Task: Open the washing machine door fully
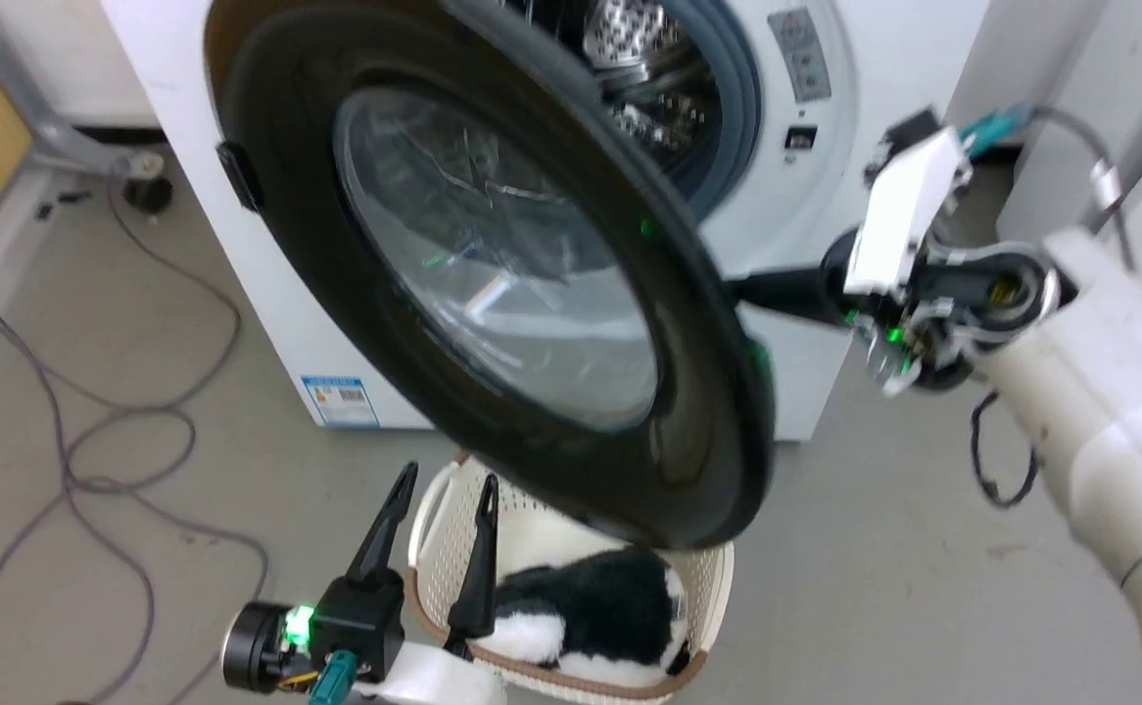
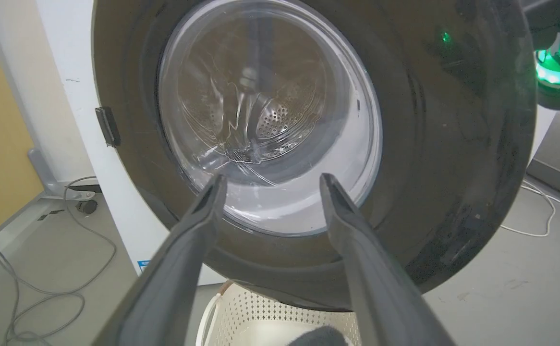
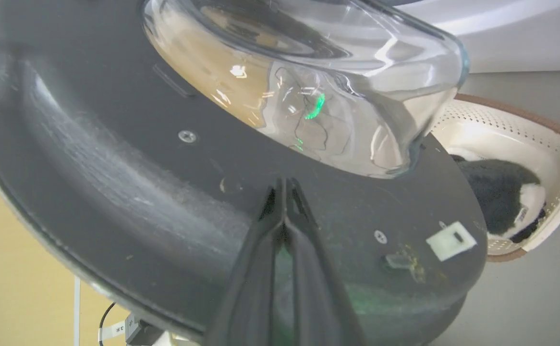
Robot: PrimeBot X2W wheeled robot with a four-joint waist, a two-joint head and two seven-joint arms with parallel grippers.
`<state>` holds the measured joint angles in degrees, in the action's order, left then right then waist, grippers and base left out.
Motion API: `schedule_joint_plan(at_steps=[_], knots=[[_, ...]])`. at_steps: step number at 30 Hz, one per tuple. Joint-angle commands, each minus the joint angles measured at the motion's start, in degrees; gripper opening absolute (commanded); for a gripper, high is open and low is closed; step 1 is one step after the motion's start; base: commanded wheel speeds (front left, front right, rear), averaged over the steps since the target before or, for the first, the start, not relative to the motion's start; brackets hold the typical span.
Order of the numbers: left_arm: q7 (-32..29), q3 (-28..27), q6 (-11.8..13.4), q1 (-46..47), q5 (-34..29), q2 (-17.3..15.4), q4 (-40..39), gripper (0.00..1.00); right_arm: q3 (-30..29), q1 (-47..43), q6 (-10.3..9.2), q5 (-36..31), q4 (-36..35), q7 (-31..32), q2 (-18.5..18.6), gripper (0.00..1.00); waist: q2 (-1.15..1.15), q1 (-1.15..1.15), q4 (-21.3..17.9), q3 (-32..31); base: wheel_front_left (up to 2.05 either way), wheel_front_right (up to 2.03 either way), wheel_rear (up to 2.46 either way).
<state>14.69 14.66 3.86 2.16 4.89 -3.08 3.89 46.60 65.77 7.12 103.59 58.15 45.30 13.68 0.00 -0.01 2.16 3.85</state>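
Right jaws, together, touch the washing machine door from inside; left jaws apart outside.

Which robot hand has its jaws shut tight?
The right gripper: its two long dark jaws meet, by the inner face of the large round glossy black door. The left gripper has its jaws spread apart.

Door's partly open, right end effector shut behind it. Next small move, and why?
Probably press the right end effector outward, swinging the washing machine door wider: its shut tips seem to rest on the inner face below the glass bowl, and the door stands only partly open.
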Motion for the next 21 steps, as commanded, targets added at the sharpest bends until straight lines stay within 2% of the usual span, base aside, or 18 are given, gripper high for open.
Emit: schedule_joint_plan(at_steps=[1, 15, 21], knots=[[0.3, -0.1, -0.3, -0.9, 0.3, -0.4, 0.3, 1.00, -0.2, -2.2, 0.36, 0.8, -1.2, 0.4, 0.0, 0.00, 0.00, 0.01, 0.3, -1.5, 0.00, 0.00, 0.00], [0.3, -0.4, -0.4, -3.0, 0.5, -0.4, 1.8, 1.00, 2.8, -14.7, 0.36, 3.2, -17.2, -1.2, -0.2, 0.00, 0.00, 0.01, 0.7, -3.5, 0.00, 0.00, 0.00], [0.3, -0.6, -0.2, -2.8, 0.6, -0.6, 2.9, 1.00, 3.7, -18.3, 0.36, 5.0, -23.2, -3.6, 1.0, 0.00, 0.00, 0.01, 0.8, -3.2, 0.00, 0.00, 0.00]])
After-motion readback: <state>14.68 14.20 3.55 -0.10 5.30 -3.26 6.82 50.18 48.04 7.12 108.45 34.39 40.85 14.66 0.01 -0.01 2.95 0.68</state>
